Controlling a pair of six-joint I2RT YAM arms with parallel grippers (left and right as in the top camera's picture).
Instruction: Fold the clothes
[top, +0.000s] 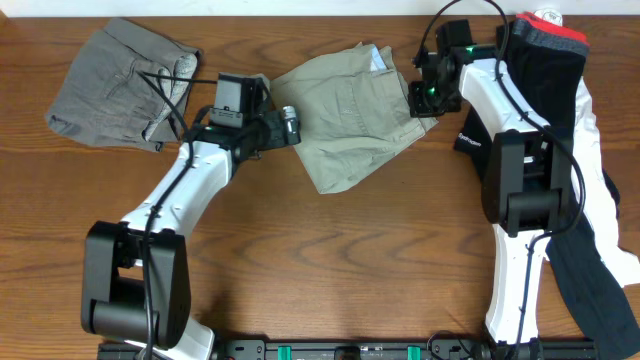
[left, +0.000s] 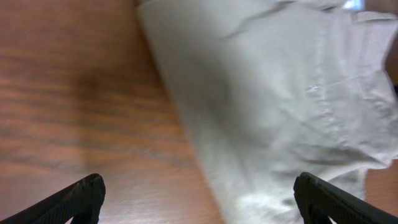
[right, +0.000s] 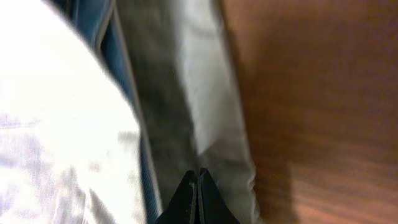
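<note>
While folding the khaki shorts (top: 350, 110), rumpled and partly doubled at the far centre of the desk (top: 350, 270), keep the cloth flat and the edges aligned. Right end effector (right: 199, 196) at the shorts' right edge, fingers pressed together; unclear whether any cloth is pinched. Left end effector (top: 288, 124) just beside the left edge, spread wide, holding nothing. Best to close the left on a firm hem before pulling. Grey shorts (top: 120, 85) far left; black-and-white sportswear (top: 545, 70) at right, apart.

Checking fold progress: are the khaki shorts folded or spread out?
Folded over, untidily: khaki shorts lie doubled in layers, edges uneven.
</note>
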